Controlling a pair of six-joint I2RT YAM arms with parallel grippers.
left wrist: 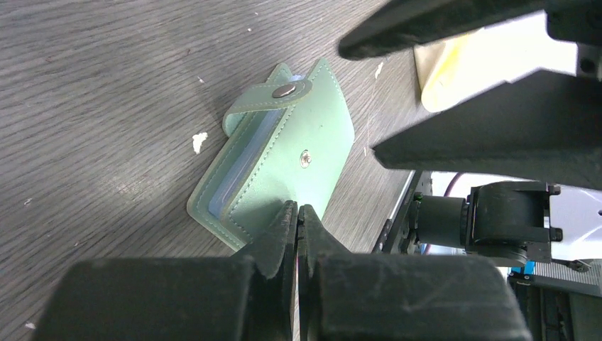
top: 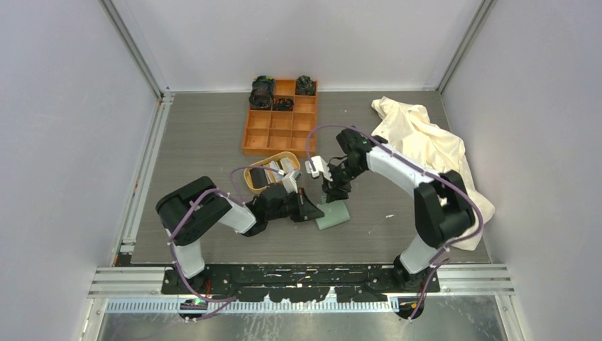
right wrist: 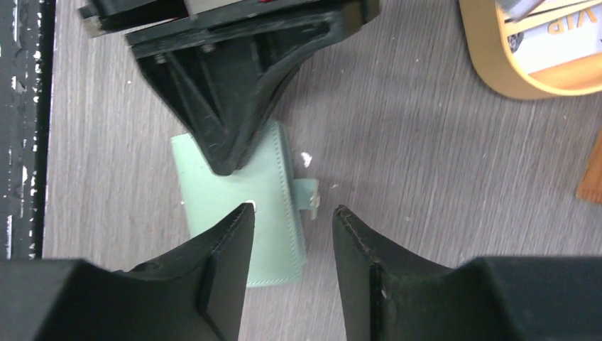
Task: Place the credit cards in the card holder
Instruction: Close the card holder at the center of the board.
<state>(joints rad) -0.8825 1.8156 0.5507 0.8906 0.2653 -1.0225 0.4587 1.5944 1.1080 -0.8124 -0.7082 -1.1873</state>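
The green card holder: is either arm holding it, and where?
Left gripper: jaws shut, tip on the card holder's cover edge; pinching or pressing, I cannot tell. Right gripper hangs open over the strap tab, holding nothing.

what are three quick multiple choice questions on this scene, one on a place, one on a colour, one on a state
1. Where does the card holder lie?
A. in the orange box
B. on the table, with both grippers at it
C. on the cream cloth

2. What colour is the card holder?
A. red
B. sage green
C. black

3. Which gripper is shut?
A. the left gripper
B. the right gripper
C. both

Answers:
1. B: it lies flat on the bare table, with both arms reaching to it.
2. B: its cover shows pale green in both wrist views.
3. A: the left gripper's fingers meet at the holder's edge, while the right gripper's jaws stand apart above it.
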